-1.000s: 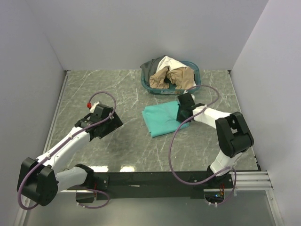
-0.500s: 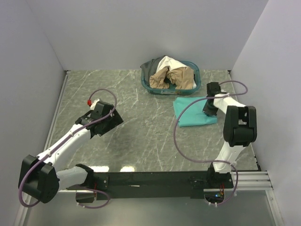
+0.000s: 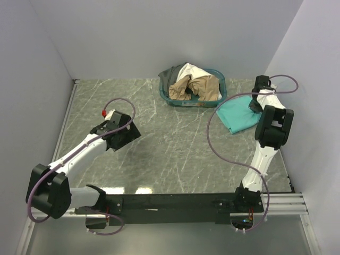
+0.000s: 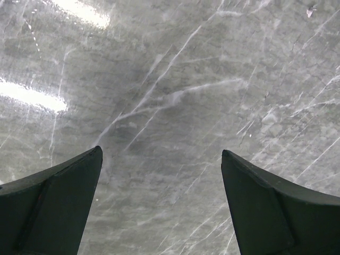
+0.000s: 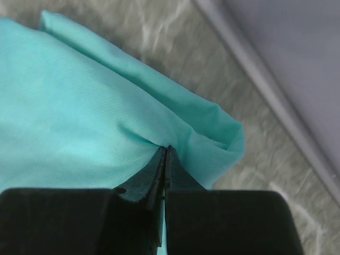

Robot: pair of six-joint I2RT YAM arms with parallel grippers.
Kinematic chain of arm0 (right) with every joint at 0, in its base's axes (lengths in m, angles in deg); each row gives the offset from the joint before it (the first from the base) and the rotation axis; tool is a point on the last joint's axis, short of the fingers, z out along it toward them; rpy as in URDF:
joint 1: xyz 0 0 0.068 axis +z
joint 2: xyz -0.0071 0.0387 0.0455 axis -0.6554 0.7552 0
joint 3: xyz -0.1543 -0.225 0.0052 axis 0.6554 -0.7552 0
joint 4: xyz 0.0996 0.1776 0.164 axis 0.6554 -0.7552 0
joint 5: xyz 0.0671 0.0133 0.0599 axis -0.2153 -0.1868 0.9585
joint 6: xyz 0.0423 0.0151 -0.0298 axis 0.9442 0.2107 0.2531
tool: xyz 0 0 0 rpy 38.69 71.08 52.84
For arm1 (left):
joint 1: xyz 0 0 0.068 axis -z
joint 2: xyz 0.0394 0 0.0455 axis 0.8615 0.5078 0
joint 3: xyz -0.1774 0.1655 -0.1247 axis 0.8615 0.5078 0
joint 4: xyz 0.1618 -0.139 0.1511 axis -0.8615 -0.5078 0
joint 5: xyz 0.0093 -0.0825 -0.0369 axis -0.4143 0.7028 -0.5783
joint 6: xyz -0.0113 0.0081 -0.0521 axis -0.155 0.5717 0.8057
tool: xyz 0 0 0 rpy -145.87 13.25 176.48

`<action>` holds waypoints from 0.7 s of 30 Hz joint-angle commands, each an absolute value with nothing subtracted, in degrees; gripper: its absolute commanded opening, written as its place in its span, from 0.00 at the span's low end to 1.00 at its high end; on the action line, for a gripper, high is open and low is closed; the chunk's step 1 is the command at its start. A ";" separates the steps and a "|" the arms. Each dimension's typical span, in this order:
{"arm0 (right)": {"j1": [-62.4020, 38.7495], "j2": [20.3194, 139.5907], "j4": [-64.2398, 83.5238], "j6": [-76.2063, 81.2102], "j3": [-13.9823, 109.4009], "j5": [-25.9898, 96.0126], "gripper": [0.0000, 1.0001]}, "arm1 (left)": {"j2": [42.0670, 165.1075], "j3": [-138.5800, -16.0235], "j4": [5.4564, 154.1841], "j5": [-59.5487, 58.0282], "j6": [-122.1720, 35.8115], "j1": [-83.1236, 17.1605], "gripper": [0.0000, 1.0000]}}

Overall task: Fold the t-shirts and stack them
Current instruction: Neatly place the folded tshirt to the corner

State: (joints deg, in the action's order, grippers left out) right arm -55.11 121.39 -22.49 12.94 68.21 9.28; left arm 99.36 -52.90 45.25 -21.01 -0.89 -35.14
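1. Top external view: finding the teal-green t-shirt [image 3: 239, 114] lying folded on the table [image 3: 159, 154], at the far right, just beside the right wall [image 3: 308, 79] and to the near right of the basket [image 3: 183, 102].
2. Running its longer side on a slant, from the near-left corner up toward the far-right edge, with that edge pointing at the wall.
3. Reaching down onto that far-right edge with the right gripper [image 3: 255, 104]; not making out the pinch itself from this height.
4. Keeping the rest heaped in the basket: the cream-white t-shirt [image 3: 191, 70] on top at the back, the tan-beige t-shirt [image 3: 202, 85] in front of it, and the dark grey t-shirt [image 3: 169, 75] draping over the left rim.
5. Standing close to the folded shirt's left corner with the basket's right end; not telling whether the two are touching.
6. Hovering the left gripper [image 3: 126, 139] over bare table on the left, well apart from every shirt.
7. Left wrist view: spreading the left gripper [image 4: 161, 151] wide and released, with its two dark fingers [image 4: 53, 207] framing nothing but veined grey table [image 4: 170, 79].
8. Right wrist view: clenching the right gripper [image 5: 164, 151] on a raised ridge of the teal-green t-shirt [image 5: 79, 122].
9. Filling the left and middle with cloth, its doubled edge slanting from top left down to a rounded corner at the right.
10. Showing a strip of table [image 5: 159, 32] beyond that edge, with the foot of the wall [image 5: 297, 42] crossing the top right.
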 commanded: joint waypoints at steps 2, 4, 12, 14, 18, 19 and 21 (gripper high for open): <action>-57.12 126.31 -26.41 10.98 76.22 3.12 0.00 | 100.51 -56.37 44.58 -23.00 -1.50 -35.05 0.99; -59.04 127.37 -27.46 12.47 77.98 3.02 0.00 | 100.78 -56.46 44.85 -22.91 -1.41 -35.05 0.99; -61.17 128.33 -28.00 15.64 79.11 6.27 0.00 | 102.36 -57.69 45.55 -21.85 -1.59 -35.05 0.99; -60.82 128.69 -27.38 15.46 80.96 7.94 0.00 | 102.45 -57.95 45.29 -21.77 -1.67 -35.05 0.99; -60.29 131.49 -27.55 15.37 86.23 10.31 0.00 | 101.92 -58.04 44.76 -21.94 -1.24 -35.05 0.99; -60.20 132.37 -27.99 15.46 87.72 10.84 0.00 | 101.83 -58.04 44.50 -22.03 -0.89 -35.05 1.00; -59.68 135.18 -29.56 15.73 93.17 11.73 0.00 | 101.57 -58.13 44.32 -22.03 -0.71 -35.05 0.99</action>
